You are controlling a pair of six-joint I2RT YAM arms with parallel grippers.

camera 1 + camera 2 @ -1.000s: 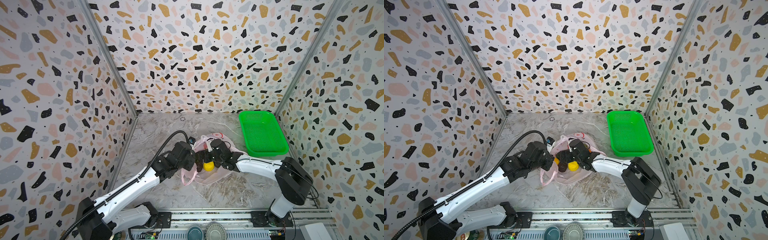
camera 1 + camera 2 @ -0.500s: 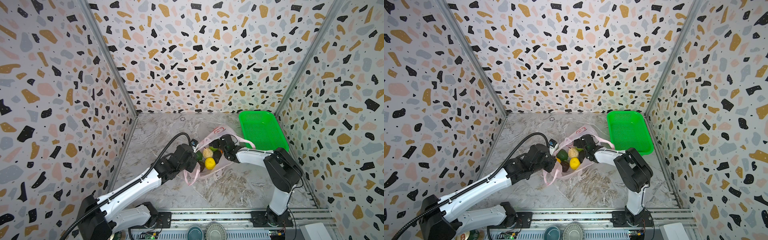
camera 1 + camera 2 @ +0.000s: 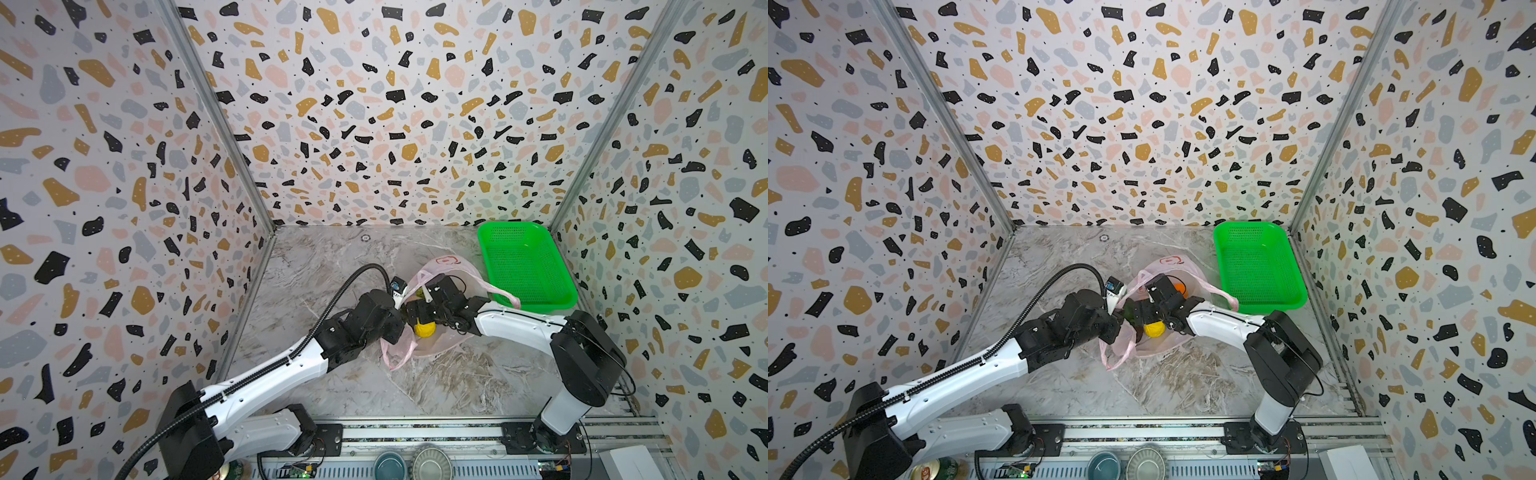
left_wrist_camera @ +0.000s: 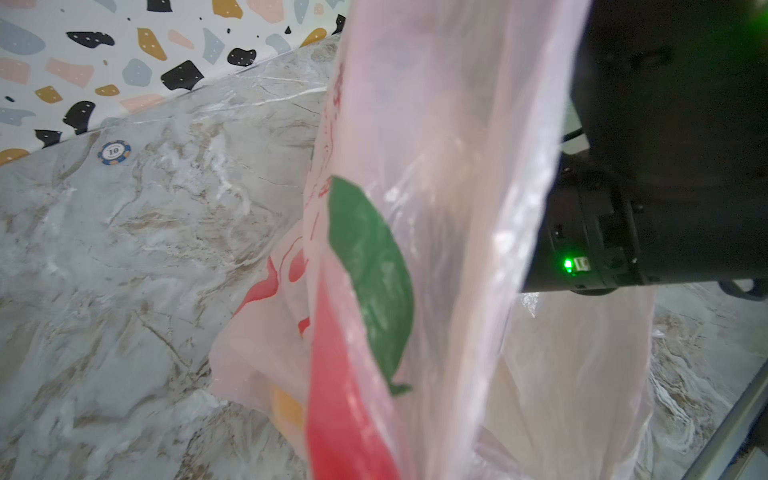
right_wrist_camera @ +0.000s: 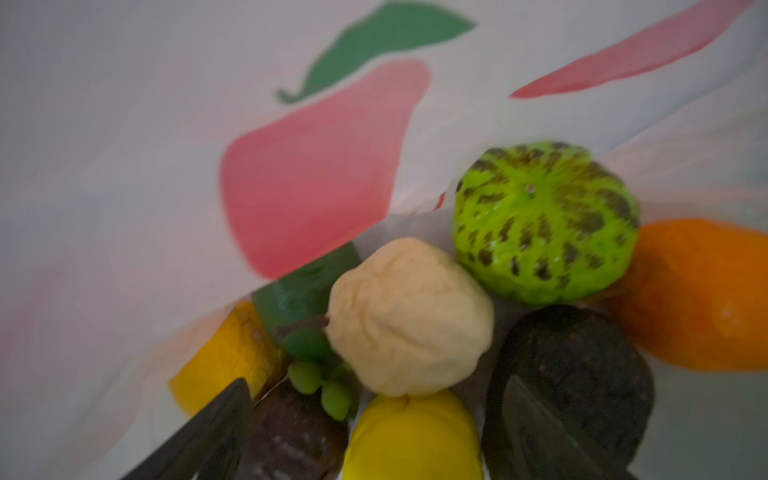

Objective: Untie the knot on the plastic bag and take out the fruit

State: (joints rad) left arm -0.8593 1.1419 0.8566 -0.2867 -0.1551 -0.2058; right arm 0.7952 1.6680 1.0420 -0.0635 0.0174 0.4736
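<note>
The pale pink plastic bag (image 3: 451, 340) (image 3: 1168, 266) lies open mid-table in both top views. My left gripper (image 3: 398, 321) (image 3: 1118, 329) is shut on the bag's near-left rim; in the left wrist view plastic (image 4: 436, 208) hides the fingers. My right gripper (image 3: 417, 311) (image 5: 374, 419) is inside the bag, open, its fingers (image 5: 208, 432) either side of a yellow fruit (image 5: 411, 440) (image 3: 424, 329). Around it lie cream-white (image 5: 409, 318), bumpy light green (image 5: 544, 224), orange (image 5: 706, 295), blackish-brown (image 5: 582, 365) and dark green (image 5: 303, 297) fruit. The knot is not in view.
A bright green mesh basket (image 3: 523, 266) (image 3: 1256, 266) stands at the back right, beside the bag. One bag handle (image 3: 500, 291) trails toward it. A poker chip (image 3: 365, 237) (image 4: 114, 152) lies near the back wall. Two bowls (image 3: 430, 466) sit on the front rail.
My right arm swung toward the back and came forward again; its gripper now sits lower in the bag over the yellow fruit. The left gripper keeps its hold on the rim.
</note>
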